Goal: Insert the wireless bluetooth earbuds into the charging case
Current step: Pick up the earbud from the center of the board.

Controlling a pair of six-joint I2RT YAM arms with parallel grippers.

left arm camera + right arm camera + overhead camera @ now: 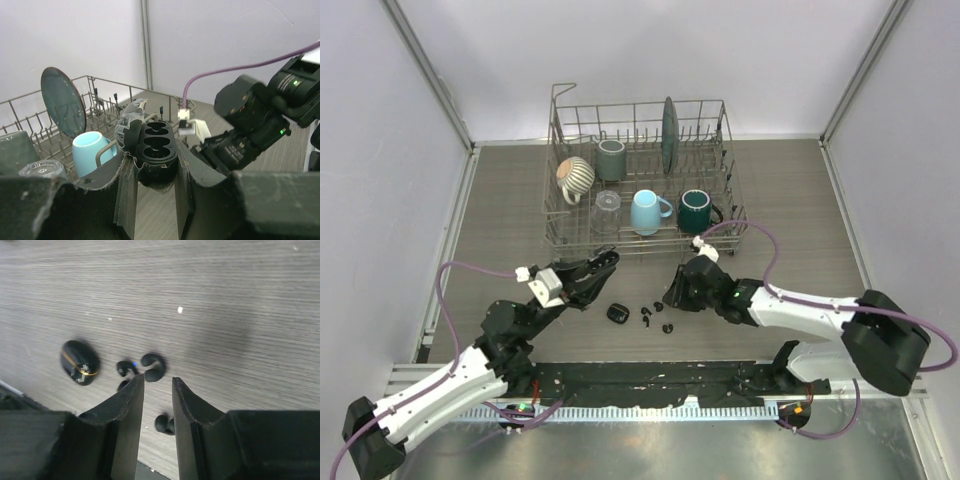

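My left gripper [604, 260] is shut on the open black charging case [158, 150] and holds it above the table. Its lid is folded to the left and both sockets look empty. Several tiny black earbuds lie on the table between the arms [646, 315]. In the right wrist view a curled earbud [153, 368] and one with a blue light [125, 368] lie just past my fingertips. Another earbud [164, 424] lies on the table below the gap. My right gripper [158, 380] is open and empty, hovering over them [666, 297].
A second, closed black oval case with a gold line [80, 362] lies left of the earbuds [616, 313]. A wire dish rack [650, 246] stands behind, holding a light blue mug [646, 212], a dark green mug [696, 210], a glass [606, 210] and a plate [669, 135].
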